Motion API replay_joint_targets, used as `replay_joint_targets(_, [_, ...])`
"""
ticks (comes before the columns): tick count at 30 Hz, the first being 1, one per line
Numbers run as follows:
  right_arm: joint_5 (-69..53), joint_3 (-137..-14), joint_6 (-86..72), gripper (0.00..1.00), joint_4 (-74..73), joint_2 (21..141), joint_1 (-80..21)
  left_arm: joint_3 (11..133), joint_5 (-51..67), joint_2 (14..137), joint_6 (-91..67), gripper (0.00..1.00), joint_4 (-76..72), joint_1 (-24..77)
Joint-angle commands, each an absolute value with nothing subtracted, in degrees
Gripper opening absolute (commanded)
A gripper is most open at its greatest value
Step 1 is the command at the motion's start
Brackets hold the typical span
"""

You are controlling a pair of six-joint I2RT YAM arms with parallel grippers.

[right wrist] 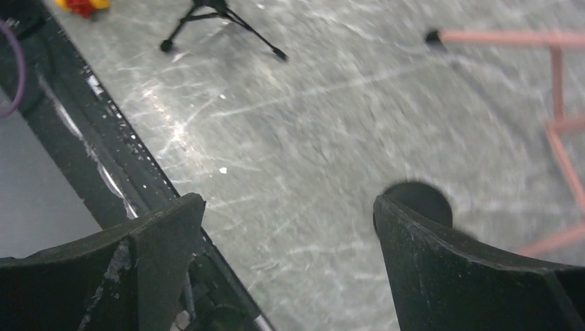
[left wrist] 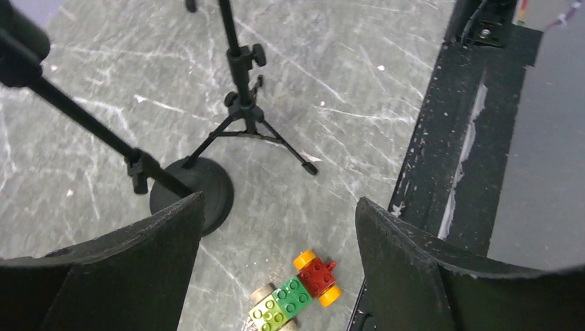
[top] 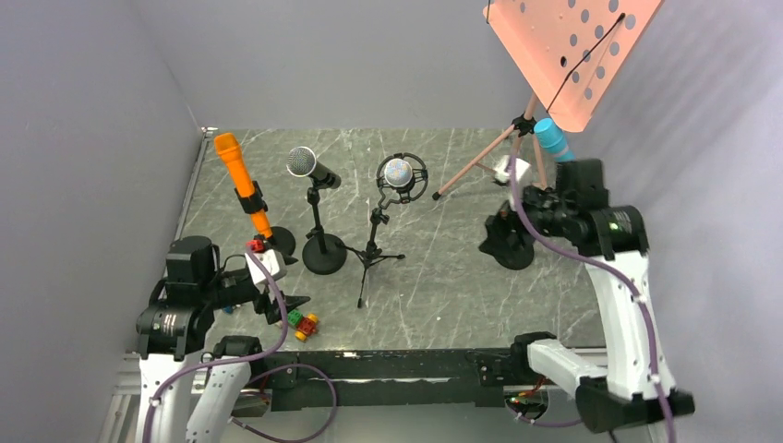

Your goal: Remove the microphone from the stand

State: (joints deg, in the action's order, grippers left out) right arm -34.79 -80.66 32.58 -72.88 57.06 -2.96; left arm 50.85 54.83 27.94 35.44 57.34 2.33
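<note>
— One pink music stand [top: 572, 46], far right. Next in size?

— Four microphones, all still mounted: orange microphone [top: 242, 185] at left, grey-headed microphone [top: 305, 163], caged studio microphone [top: 399, 173], and blue microphone [top: 552, 137] at right, its clip hidden behind the right arm [top: 628, 277].

— Progress?

— None evident. Removal is not yet begun, and which one is meant, I cannot tell. Two tools, left tool [left wrist: 276, 227] and right tool [right wrist: 286, 207], both gape, holding nothing.

— Smallest?

— One toy brick car [top: 303, 323] on the surface [top: 443, 277].
</note>
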Motion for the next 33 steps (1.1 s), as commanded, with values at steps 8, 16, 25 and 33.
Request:
replay_joint_targets(8, [-31.23, -95.09, 30.97, 0.99, -61.58, 68.69, -25.15, 61.04, 48.54, 40.73, 37.32, 0.81, 47.70, 26.97])
replay_joint_targets(16, [-28.78, -104.13, 30.41, 1.00, -56.05, 75.34, -31.20, 54.05, 25.75, 44.20, 19.41, 0.80, 19.63, 41.64])
replay_joint_targets(25, [-29.65, -105.39, 31.73, 1.00, -52.72, 76.58, -31.54, 53.10, 0.46, 52.20, 15.69, 0.82, 5.90, 50.83])
replay_joint_targets(33, [-29.41, -103.76, 32.39, 1.00, -46.30, 78.71, -34.81, 50.99, 0.18, 54.87, 16.07, 0.82, 1.12, 51.42])
